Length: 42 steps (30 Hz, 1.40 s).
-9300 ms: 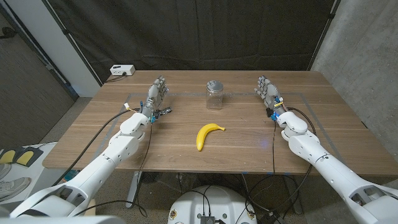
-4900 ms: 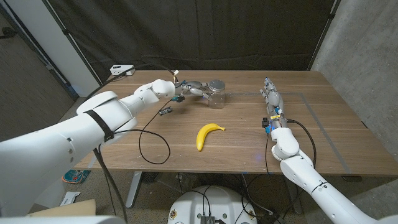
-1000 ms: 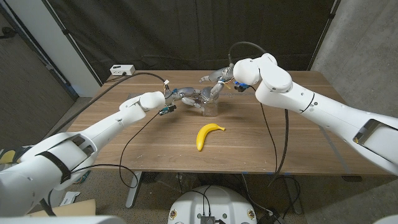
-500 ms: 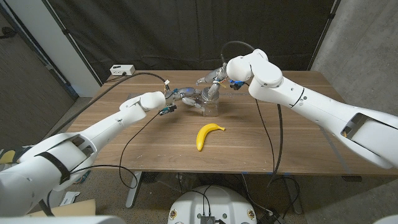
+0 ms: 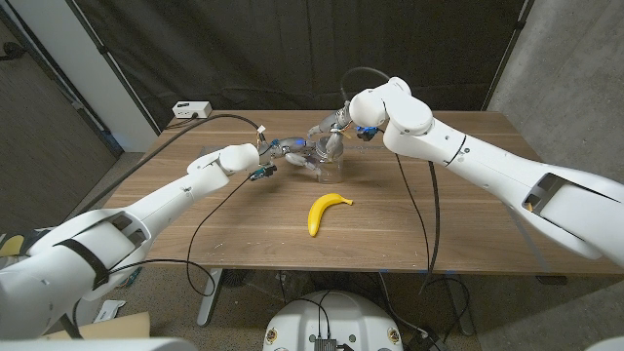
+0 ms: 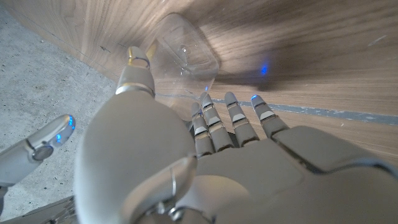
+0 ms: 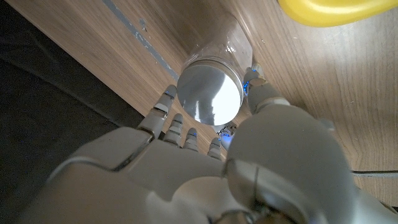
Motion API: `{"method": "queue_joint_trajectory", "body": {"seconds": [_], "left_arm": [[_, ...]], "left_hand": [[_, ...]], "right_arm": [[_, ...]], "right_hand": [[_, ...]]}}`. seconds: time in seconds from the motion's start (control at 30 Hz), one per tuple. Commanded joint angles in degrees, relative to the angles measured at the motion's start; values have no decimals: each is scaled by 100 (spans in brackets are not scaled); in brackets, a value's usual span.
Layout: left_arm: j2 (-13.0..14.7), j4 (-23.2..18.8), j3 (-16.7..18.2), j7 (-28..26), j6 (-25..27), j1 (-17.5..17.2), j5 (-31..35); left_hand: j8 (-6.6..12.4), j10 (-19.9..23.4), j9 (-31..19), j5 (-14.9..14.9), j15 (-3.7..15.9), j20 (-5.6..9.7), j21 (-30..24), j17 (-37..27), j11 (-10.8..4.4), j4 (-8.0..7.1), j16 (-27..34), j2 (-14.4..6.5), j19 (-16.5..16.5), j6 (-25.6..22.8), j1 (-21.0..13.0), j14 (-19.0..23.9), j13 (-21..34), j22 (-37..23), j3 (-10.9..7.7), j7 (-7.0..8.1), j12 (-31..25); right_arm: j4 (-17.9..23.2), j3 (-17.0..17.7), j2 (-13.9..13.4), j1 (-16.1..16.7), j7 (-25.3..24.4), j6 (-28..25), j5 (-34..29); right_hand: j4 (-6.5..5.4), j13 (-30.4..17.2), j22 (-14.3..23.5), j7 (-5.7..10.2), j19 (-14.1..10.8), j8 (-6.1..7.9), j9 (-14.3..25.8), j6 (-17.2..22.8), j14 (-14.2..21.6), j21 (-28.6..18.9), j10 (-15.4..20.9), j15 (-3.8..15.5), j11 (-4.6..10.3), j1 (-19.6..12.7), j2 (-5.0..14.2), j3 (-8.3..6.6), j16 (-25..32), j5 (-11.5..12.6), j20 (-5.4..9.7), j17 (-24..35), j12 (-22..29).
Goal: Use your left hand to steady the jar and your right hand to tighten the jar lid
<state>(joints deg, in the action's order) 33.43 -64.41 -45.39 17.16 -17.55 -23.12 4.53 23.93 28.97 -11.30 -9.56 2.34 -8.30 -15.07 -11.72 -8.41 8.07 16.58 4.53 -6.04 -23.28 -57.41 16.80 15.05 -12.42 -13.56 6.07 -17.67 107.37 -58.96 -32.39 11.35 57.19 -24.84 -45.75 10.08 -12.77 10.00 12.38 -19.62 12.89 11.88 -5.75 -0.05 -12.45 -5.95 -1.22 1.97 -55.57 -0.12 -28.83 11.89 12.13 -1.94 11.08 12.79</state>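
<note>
Right hand [image 5: 331, 142] has moved down onto the lid [image 7: 209, 93], fingers open around it, while left hand [image 5: 291, 151] keeps gripping the jar [image 5: 330, 169], so tightening can begin.

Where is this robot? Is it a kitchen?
Probably not a kitchen; it looks like a robot test room. A black curtain hangs behind a wooden table, beside a bare concrete wall, and only a jar, banana and small white box sit there.

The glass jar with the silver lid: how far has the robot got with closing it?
Done: the left robot hand holds the clear glass jar on the wooden table. In hand: the right robot hand has its fingers around the round silver lid. Left: finishing the tightening; I cannot tell how tight it is.
</note>
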Motion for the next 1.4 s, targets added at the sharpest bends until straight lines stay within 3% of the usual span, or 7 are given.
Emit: {"method": "queue_joint_trajectory", "body": {"seconds": [0.03, 0.17, 0.37, 0.5, 0.7, 0.93, 1.4], "left_arm": [[-29, 117, 4, 20, -70, 35, -26], [-34, 140, 6, 11, -76, 43, -26], [-38, 164, 8, 7, -98, 55, -32], [-49, 191, 6, -9, -127, 63, -28], [-51, 195, 18, -31, -141, 56, -40], [-56, 216, 27, -37, -154, 44, -66], [-141, 364, 33, -97, -241, 82, -105]], "left_hand": [[31, 364, -15, -53, 589, -11, -30, -7, -292, -35, -21, -737, 43, -1603, 12, 18, 24, -11, -5, 309, -4], [27, 374, -15, -53, 591, -10, -31, -6, -301, -35, -25, -738, 47, -1607, 16, 15, 27, -11, 1, 314, -2], [19, 375, -15, -53, 591, -12, -32, -5, -307, -35, -26, -745, 51, -1606, 20, 20, 32, -12, 8, 307, 6], [7, 392, -15, -54, 586, -12, -35, -6, -269, -38, -31, -756, 52, -1598, 26, 14, 38, -12, 13, 303, 6], [2, 379, -16, -54, 589, -3, -36, -3, -289, -35, -42, -757, 57, -1606, 28, 2, 43, -13, 21, 288, 19], [-11, 367, -16, -55, 600, 4, -39, 2, -286, -34, -52, -768, 60, -1602, 31, -3, 50, -13, 28, 294, 33], [-193, 253, 9, -60, 626, 5, -54, 27, -186, 19, -81, -827, 62, -1388, -63, 41, 56, -15, 12, 97, 98]], "right_arm": [[-166, 78, 62, 174, -546, 354, 10], [-182, 149, 72, 230, -653, 365, 88], [-282, 142, 122, 217, -611, 347, 203], [-315, 104, 160, 219, -617, 303, 223], [-289, 135, 165, 383, -857, 136, 253], [-78, 181, 181, 725, -1241, -525, 48], [211, 235, 217, 1064, -1526, -1835, 5]], "right_hand": [[-24, 1, 10, 22, -417, 134, 30, 366, 351, -114, 301, 190, 130, -302, 37, 84, 113, 37, 101, 17, 113], [-57, 10, 12, 18, -905, 286, 27, 935, 782, -202, 834, 437, 207, -593, 55, 278, 219, 70, 271, 31, 250], [-122, 7, 23, 5, -1426, 295, 22, 1150, 1062, -338, 1105, 550, 156, -676, 86, 495, 297, 63, 374, 51, 292], [-162, -23, 39, -142, -2158, 333, 47, 1423, 1676, -554, 1533, 800, 117, -779, 131, 812, 507, 50, 591, 102, 399], [-198, -55, 55, -318, -2756, 419, 80, 1722, 2190, -768, 1909, 944, 17, -843, 196, 1056, 715, 48, 755, 174, 520], [-251, -64, 48, -444, -2843, 458, 92, 1880, 2369, -792, 2084, 836, -84, -838, 296, 1172, 810, 52, 743, 243, 577], [-639, -45, 8, -1066, -3298, 497, 112, 2138, 2756, -871, 2245, 502, -473, -188, 496, 1493, 843, 3, 356, 272, 575]]}}
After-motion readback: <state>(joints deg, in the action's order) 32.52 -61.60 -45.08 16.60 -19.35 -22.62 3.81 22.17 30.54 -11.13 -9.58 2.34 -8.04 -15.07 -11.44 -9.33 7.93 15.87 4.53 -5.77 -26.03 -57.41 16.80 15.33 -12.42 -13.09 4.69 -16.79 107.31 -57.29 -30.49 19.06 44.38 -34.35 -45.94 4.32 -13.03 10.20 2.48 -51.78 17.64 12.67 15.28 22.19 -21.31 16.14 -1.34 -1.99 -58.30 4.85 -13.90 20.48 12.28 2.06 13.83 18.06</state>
